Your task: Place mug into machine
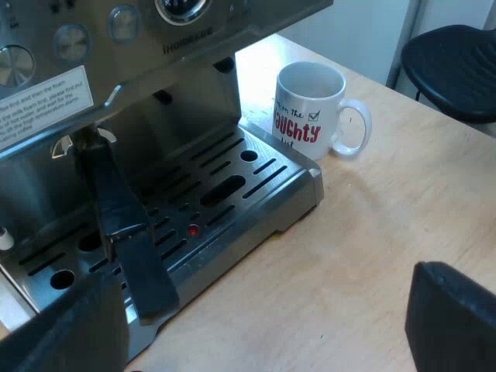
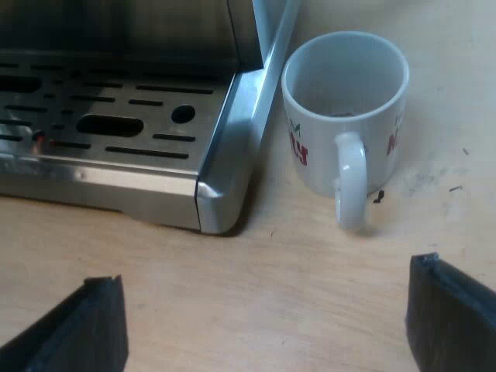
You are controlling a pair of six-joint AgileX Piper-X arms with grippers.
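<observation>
The left gripper [image 1: 263, 329] hangs low over the wooden table [image 1: 372, 248] at the machine's front. Its two black fingers are spread wide and nothing is between them. Just past one finger, a dark handle [image 1: 124, 232] sticks out from the machine's front over the slotted metal drip tray [image 1: 260, 194]. Above the tray rises the espresso machine [image 1: 186, 46], with round dials and a white label on its face.

The right gripper [image 2: 263, 314] hovers over bare table [image 2: 271, 271], its fingers also spread wide and holding nothing. Beyond them stands the mug [image 2: 345, 116], upright on the table just beside the corner of the drip tray [image 2: 116, 132] and not on it. Its handle points towards the right gripper.

From the left wrist view the mug [image 1: 310, 108] is white with red lettering, and its handle is turned away from the machine. Farther off, past the table's edge, is a dark chair seat [image 1: 457, 62].
</observation>
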